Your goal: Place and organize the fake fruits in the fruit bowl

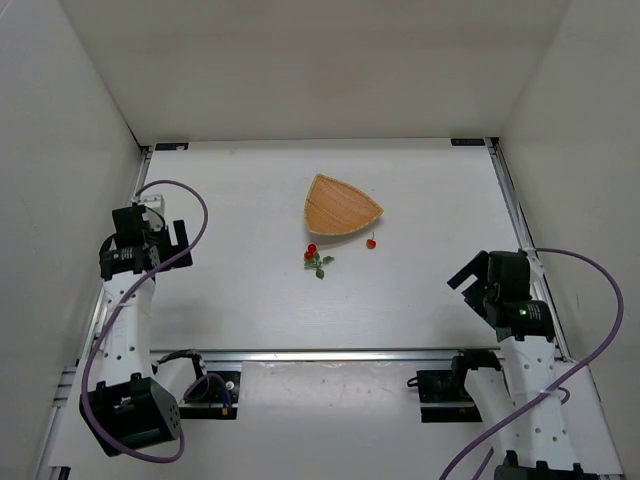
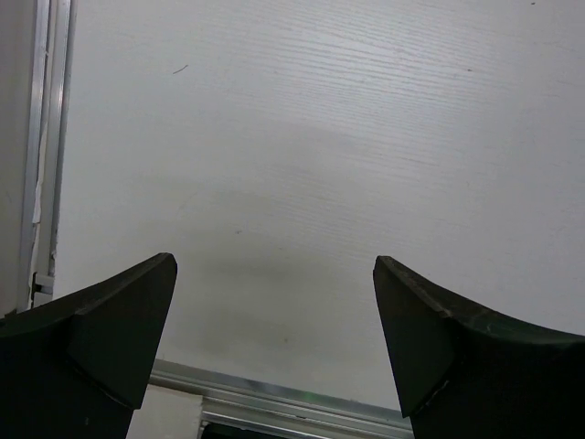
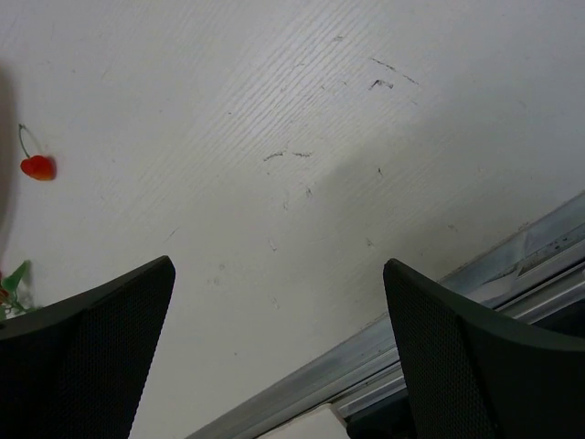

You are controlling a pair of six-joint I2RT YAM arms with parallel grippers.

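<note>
The wooden fruit bowl (image 1: 342,207), a rounded triangle with a paler rim, lies empty at the table's middle back. A cherry cluster with green leaves (image 1: 316,257) lies just in front of its left corner. A single red cherry (image 1: 371,243) lies in front of its right side and shows in the right wrist view (image 3: 37,165); a leaf tip (image 3: 14,277) shows at that view's left edge. My left gripper (image 1: 168,243) is open and empty at the far left, seen open in its own view (image 2: 274,311). My right gripper (image 1: 468,276) is open and empty at the right, also open in its own view (image 3: 279,320).
White walls close in the table on three sides. An aluminium rail (image 1: 330,354) runs along the near edge between the arm bases, also seen in the wrist views (image 2: 274,398) (image 3: 457,293). Purple cables (image 1: 190,205) loop off both arms.
</note>
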